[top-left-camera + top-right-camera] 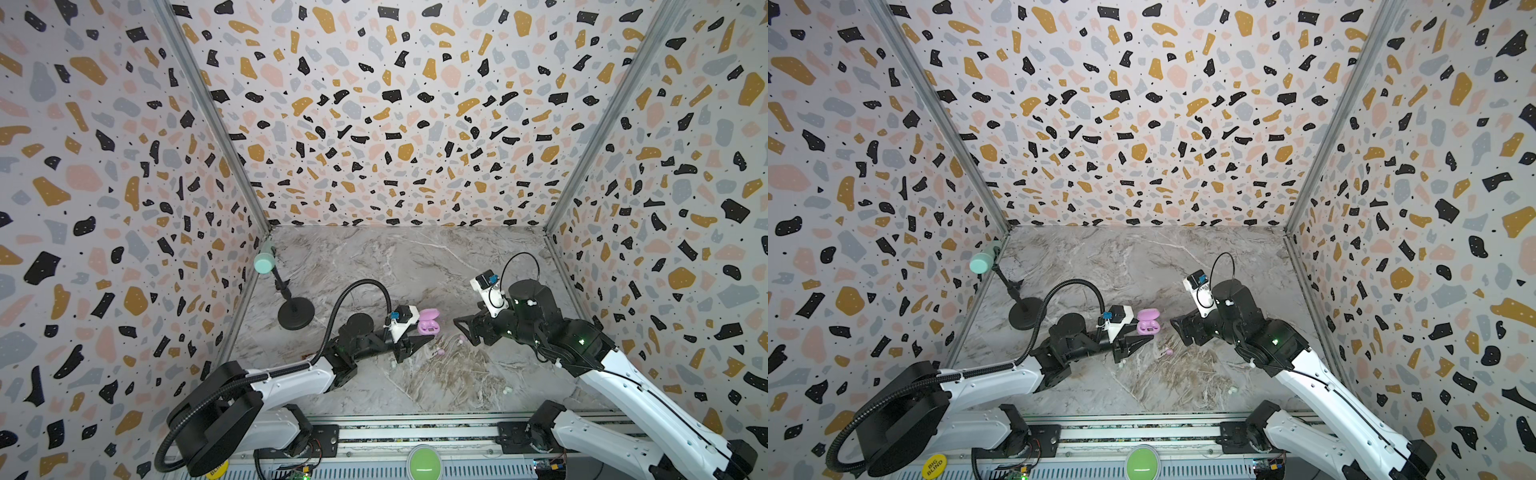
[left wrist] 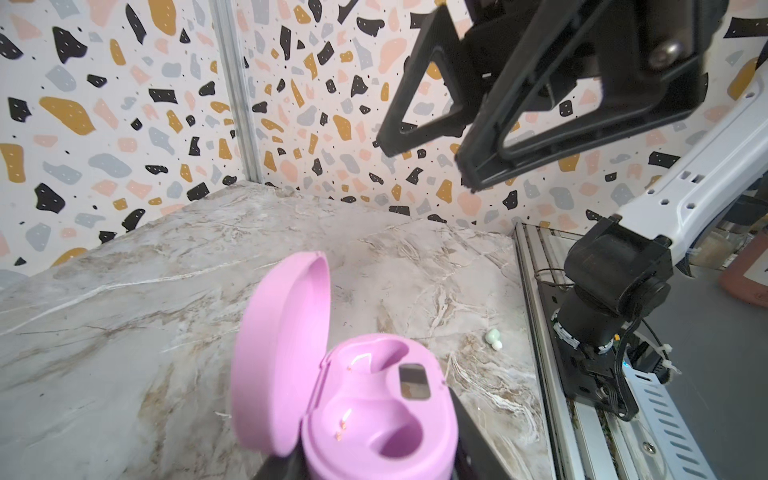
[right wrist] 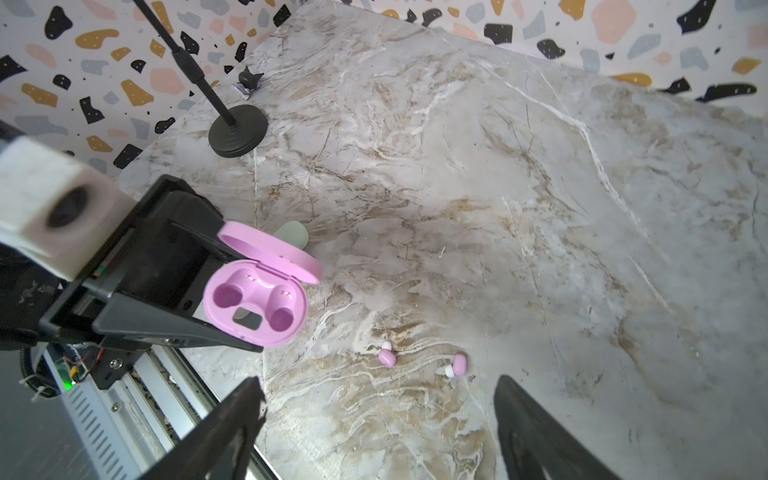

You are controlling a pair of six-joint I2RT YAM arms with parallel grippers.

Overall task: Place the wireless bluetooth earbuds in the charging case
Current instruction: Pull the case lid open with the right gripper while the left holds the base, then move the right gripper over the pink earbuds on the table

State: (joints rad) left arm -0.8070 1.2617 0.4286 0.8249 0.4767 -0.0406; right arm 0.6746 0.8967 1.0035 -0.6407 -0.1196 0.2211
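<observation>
The left gripper is clamped on the open pink charging case. The right gripper is wide open, with two pink earbuds on the surface just ahead of it. An off-centre pinch could flick one away.

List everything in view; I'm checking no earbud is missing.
charging case: one, lilac-pink, lid open, sockets empty, in the left gripper
lilac earbuds: two, lilac-pink, on the table near the case
pale earbuds: two, mint-white, one by the front rail, one beside the left gripper
mint object: one, pale mint, behind the case lid
microphone stand: one, black, mint head, left side
button: one, green, front rail
left gripper: one, black, shut on the case
right gripper: one, black, open
</observation>
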